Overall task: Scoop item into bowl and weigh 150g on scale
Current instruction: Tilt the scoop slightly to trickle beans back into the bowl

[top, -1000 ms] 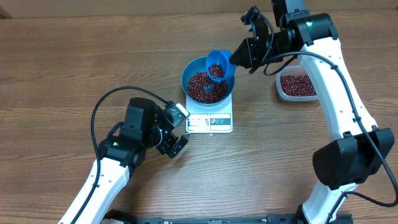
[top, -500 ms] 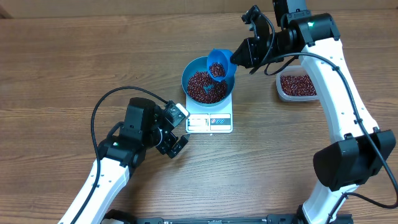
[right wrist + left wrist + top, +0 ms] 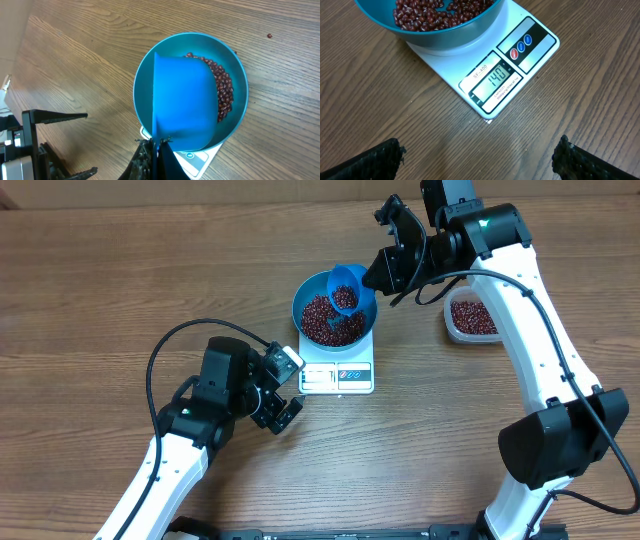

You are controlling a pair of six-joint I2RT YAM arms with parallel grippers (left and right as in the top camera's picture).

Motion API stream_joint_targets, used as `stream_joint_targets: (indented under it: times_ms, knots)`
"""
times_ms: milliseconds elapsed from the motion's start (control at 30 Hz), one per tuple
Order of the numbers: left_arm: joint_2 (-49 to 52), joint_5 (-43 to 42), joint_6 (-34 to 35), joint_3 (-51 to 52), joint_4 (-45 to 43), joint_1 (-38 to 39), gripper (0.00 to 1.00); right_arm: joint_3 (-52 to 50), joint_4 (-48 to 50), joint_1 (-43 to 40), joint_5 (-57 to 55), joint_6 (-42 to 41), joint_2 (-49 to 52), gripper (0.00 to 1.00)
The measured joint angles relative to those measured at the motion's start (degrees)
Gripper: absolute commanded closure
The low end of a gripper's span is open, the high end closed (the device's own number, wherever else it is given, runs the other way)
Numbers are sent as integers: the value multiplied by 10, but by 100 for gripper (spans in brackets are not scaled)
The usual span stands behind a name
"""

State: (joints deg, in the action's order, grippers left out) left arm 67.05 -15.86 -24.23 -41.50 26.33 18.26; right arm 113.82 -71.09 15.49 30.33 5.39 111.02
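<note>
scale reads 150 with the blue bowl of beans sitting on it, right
Not quite. The scale reads 140, not 150, as the left wrist view shows. The rest holds: the blue bowl of beans sits on it.

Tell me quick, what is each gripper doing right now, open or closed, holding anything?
Left gripper: open, holding nothing.
Right gripper: closed on the handle of the blue scoop, above the bowl.
</note>
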Motion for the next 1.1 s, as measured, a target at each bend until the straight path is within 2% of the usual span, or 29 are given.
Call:
stream_joint_targets:
  times_ms: [367,800,1100]
  knots:
    - [0,0,0,0,0,0,0,0,10,17,-53,-5,-8,96]
    - [0,0,0,0,0,0,1,0,13,86,-188,-9,-12,96]
    - [0,0,0,0,0,0,0,0,23,86,-218,-3,-12,96]
